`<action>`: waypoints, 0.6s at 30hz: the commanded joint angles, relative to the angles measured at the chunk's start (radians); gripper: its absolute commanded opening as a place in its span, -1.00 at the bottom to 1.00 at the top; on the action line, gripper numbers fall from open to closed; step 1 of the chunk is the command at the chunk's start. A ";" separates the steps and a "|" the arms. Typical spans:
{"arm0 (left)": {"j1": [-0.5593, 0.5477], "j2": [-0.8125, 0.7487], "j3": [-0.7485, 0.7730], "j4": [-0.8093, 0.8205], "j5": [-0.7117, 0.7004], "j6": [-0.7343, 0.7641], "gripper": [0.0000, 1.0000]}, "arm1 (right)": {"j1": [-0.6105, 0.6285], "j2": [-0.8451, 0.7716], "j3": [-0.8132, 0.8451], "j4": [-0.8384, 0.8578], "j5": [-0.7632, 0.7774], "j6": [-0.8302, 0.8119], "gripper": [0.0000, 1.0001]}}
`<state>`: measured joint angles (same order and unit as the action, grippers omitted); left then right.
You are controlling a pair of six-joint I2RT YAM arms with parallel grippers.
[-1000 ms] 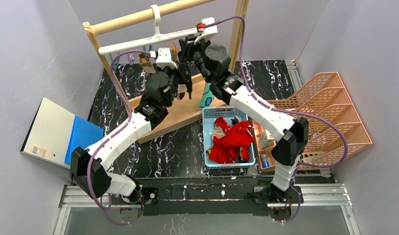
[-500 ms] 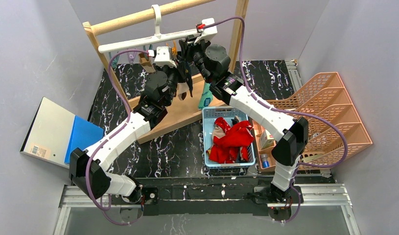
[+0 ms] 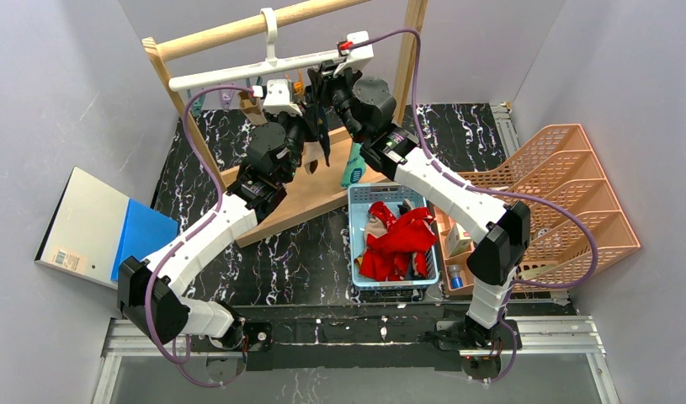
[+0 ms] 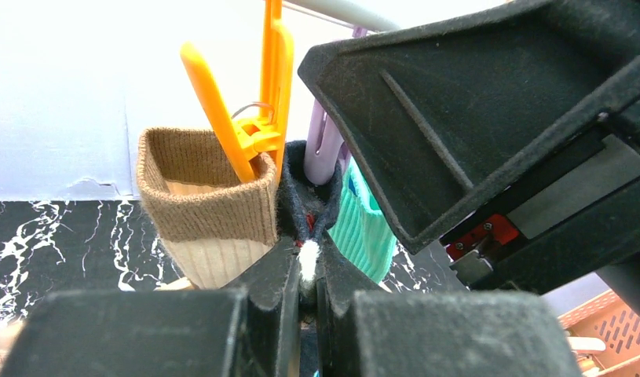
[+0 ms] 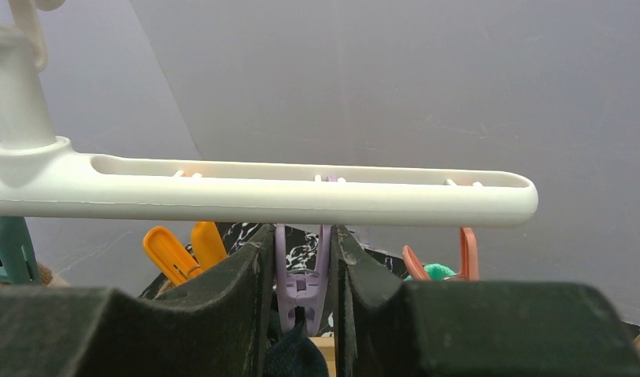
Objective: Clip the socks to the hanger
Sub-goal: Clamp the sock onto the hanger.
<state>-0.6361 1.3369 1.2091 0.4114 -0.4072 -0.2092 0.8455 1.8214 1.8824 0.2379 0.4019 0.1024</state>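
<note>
l gripper [image 4: 305,271] is pinched tight on the navy sock [image 4: 307,196], holding it right under the purple clip [image 5: 301,284]. r gripper [image 5: 303,245] squeezes that clip btwn its fingers, just below the white hanger [image 5: 261,190]. brown-beige sock [image 4: 206,204] hangs on the orange clip [image 4: 257,118] beside it, teal sock [image 4: 365,226] on the other side.

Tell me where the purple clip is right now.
In the right wrist view the purple clip hangs under the hanger bar, pinched between the fingers of the right hand, with the orange clip to its left and the pink clip to its right.
</note>
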 commanded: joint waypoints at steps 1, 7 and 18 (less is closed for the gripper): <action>0.007 -0.032 0.049 0.034 -0.002 -0.002 -1.00 | 0.000 -0.057 0.004 0.021 0.025 0.006 -0.97; 0.007 -0.025 0.070 0.036 0.014 -0.005 -1.00 | -0.001 -0.054 0.006 0.013 0.018 0.015 -0.97; 0.007 -0.012 0.085 0.042 0.041 -0.019 -1.00 | -0.001 -0.050 0.010 0.003 0.012 0.031 -0.97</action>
<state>-0.6357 1.3373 1.2427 0.4114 -0.3748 -0.2176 0.8455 1.8202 1.8824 0.2340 0.4004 0.1257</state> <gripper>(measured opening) 0.033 0.367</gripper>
